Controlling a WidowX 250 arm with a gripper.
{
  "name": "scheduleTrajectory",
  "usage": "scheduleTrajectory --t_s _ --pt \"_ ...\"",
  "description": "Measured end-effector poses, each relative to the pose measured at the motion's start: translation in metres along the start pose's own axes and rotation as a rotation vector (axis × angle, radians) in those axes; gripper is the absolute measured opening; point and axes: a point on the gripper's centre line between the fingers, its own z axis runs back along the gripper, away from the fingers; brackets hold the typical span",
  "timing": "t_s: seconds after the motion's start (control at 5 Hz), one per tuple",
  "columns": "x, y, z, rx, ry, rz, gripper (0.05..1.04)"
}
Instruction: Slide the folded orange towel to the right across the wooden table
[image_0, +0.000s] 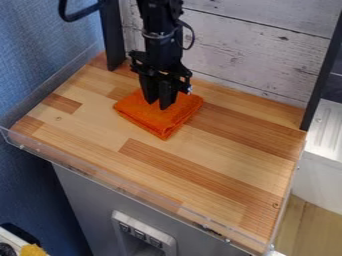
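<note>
"Where is the orange cloth?"
"It lies folded on the wooden bench, near the white plank wall. The black tool points down at its upper side."
"Does the tool grasp it?"
"It does not."

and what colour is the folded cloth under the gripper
The cloth is bright orange, seen best in the camera view.

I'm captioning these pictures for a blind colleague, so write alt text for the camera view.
A black robot gripper points down over a folded orange cloth on a wooden tabletop. Whitewashed planks stand behind, and a blue textured surface is at the picture's left.
</note>
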Motion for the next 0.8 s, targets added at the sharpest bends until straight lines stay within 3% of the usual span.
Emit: scheduleTrajectory --t_s 0.2,0.4,0.8 --pt "0.005 -0.007 -0.009 -0.010 0.015 -0.006 0.150" --pt "0.011 -0.006 -0.017 -0.015 0.021 0.000 0.064" --pt "0.020 -0.005 -0.030 -0.028 0.043 -0.002 0.059"
